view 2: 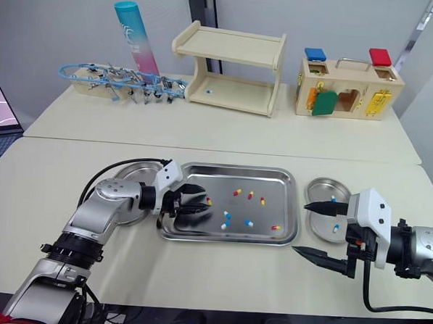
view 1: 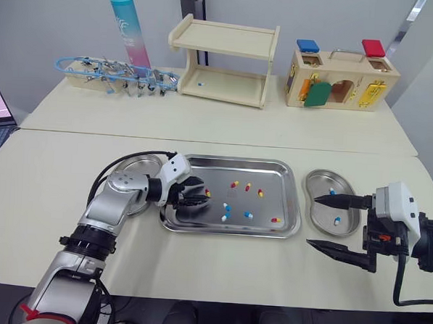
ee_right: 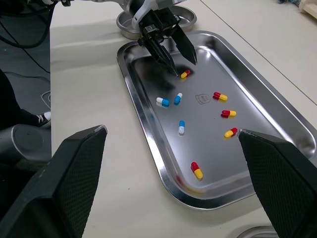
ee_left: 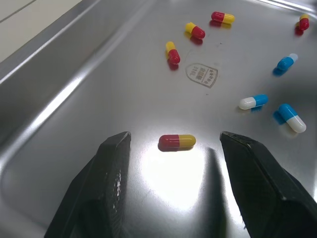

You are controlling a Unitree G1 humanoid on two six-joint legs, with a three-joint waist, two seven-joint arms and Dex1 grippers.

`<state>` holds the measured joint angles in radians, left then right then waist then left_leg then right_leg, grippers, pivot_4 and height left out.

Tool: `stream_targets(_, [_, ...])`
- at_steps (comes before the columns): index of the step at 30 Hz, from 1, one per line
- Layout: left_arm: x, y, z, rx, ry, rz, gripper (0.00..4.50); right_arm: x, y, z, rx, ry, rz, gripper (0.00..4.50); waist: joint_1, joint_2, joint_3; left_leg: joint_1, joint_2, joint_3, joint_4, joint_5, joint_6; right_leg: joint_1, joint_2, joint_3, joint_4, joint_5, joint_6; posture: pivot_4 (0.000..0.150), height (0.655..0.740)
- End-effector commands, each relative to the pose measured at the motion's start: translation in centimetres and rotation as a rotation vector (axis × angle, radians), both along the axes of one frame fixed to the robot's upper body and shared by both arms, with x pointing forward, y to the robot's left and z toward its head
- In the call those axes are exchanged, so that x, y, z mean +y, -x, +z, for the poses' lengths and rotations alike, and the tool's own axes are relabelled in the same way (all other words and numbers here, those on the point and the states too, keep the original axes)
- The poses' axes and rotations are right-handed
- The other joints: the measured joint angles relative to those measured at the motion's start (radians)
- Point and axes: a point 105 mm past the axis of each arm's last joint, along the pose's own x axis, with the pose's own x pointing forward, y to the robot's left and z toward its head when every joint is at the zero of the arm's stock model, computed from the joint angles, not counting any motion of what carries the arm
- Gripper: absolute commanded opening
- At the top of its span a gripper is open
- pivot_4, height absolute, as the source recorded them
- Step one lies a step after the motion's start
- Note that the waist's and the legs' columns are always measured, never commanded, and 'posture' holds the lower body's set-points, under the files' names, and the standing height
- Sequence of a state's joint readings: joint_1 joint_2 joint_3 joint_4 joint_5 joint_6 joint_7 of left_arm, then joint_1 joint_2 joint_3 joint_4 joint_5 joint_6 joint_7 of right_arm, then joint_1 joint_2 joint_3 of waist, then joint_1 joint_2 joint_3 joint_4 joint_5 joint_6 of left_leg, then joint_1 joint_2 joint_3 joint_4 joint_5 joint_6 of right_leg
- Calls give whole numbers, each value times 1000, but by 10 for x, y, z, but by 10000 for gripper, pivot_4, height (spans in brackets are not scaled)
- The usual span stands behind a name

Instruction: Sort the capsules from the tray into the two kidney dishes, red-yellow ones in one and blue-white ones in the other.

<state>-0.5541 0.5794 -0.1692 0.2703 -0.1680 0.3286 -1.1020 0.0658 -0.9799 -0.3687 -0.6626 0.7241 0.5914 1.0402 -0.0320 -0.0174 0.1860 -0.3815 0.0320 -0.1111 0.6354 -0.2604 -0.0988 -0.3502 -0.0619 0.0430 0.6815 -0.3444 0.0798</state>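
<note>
A steel tray (view 1: 274, 178) lies mid-table with several loose capsules. Red-yellow ones (view 1: 248, 186) sit toward its middle, and blue-white ones (view 1: 227, 207) lie nearer the front. My left gripper (view 1: 198, 195) is open, low in the tray's left end. Its fingers straddle a red-yellow capsule (ee_left: 177, 141) without touching it. The left kidney dish (view 1: 144, 164) is partly hidden behind that arm. The right kidney dish (view 1: 323, 211) holds two blue-white capsules (view 1: 337, 220). My right gripper (view 1: 312, 222) is wide open by that dish's front left rim and holds nothing.
Along the back of the far table stand a wooden shelf (view 1: 225, 61) with a capsule on its lower board, a wooden lock box (view 1: 342, 80), an instrument rack (view 1: 116, 75) and a teal-pink tube (view 1: 130, 30). A black cable (view 1: 103, 174) loops by the left dish.
</note>
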Motion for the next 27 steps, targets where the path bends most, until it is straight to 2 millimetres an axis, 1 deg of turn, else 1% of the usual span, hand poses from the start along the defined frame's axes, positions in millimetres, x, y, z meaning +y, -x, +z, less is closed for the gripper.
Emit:
stream_targets(1, [-9,0,2,-18,-15,-21,29331,3,2,3,-26,16,16,45000,0,0,0,0,0,0,0,0,0,0,0,0,0,0,0,1500,7400])
stream_targets(3, [-14,1,-3,-17,-34,-33,29331,4,2,2,-24,14,17,45000,0,0,0,0,0,0,0,0,0,0,0,0,0,0,0,1500,7400])
stream_targets(5, [-14,0,-7,-16,-53,-30,29331,4,2,2,-23,13,18,45000,0,0,0,0,0,0,0,0,0,0,0,0,0,0,0,1500,7400])
stream_targets(9, [-15,-1,-8,-14,-64,-31,29331,5,3,2,-22,12,18,45000,1,0,0,0,0,0,0,0,0,0,0,0,0,0,0,1500,7400])
stream_targets(16, [-7,3,-13,22,-76,-15,29331,5,2,2,-21,11,13,45000,0,0,0,0,0,0,0,0,0,0,0,0,0,0,0,1500,7400])
stream_targets(19, [-7,4,-14,34,-73,-22,23944,5,2,2,-22,10,14,45000,0,0,0,0,0,0,0,0,0,0,0,0,0,0,0,1500,7400])
stream_targets(25, [-9,6,-13,30,-68,-32,5402,5,2,2,-23,10,13,45000,1,0,0,0,0,0,0,0,0,0,0,0,0,0,0,1500,7400])
stream_targets(26, [-8,5,-12,26,-66,-27,4415,5,2,2,-23,10,13,45000,1,0,0,0,0,0,0,0,0,0,0,0,0,0,0,1500,7400])
stream_targets(27, [-7,4,-11,19,-67,-23,4378,5,2,2,-22,10,12,45000,1,0,0,0,0,0,0,0,0,0,0,0,0,0,0,1500,7400])
